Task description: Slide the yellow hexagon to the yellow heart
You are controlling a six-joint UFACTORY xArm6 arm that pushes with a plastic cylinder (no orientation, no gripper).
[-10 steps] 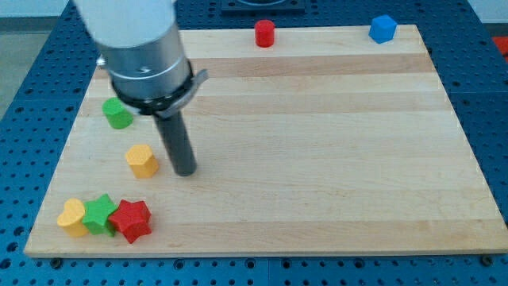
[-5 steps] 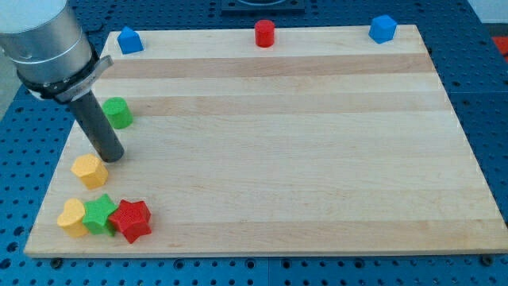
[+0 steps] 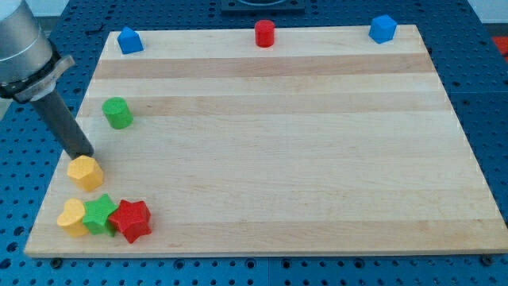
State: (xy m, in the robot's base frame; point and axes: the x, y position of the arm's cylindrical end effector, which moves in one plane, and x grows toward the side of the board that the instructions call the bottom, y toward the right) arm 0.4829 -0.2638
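Yellow hexagon [image 3: 86, 172] sits near the view's left edge of the wooden board [image 3: 278, 159], in the lower part of that side. It stands upright on a flat face, its top face showing toward the camera. No clear long axis; the shape is compact, about as wide as it is tall in this view, so I cannot name a direction it points.

My tip [image 3: 82, 154] is just at the hexagon's upper-left edge, touching or all but touching; the view does not settle which. The rod slants up toward the view's top left, where the arm's grey body runs out of frame. There are no fingers on this rig, only the straight dark rod, so nothing is being held.

Yellow heart [image 3: 71, 217] lies below the hexagon, close to the board's bottom-left corner. A clear strip of board separates the two; they are near but apart.

Green star [image 3: 100, 213] presses against the heart's right side, and red star [image 3: 131, 220] presses against the green star's right side. The three make a tight row along the view's bottom left.

Green cylinder [image 3: 117, 113] stands above the hexagon, to the right of the rod, apart from it.

Along the view's top edge: blue block [image 3: 129, 40] with a peaked top at the left, red cylinder [image 3: 264, 33] near the middle, blue cube [image 3: 382, 28] at the right. All three are well apart from the hexagon.
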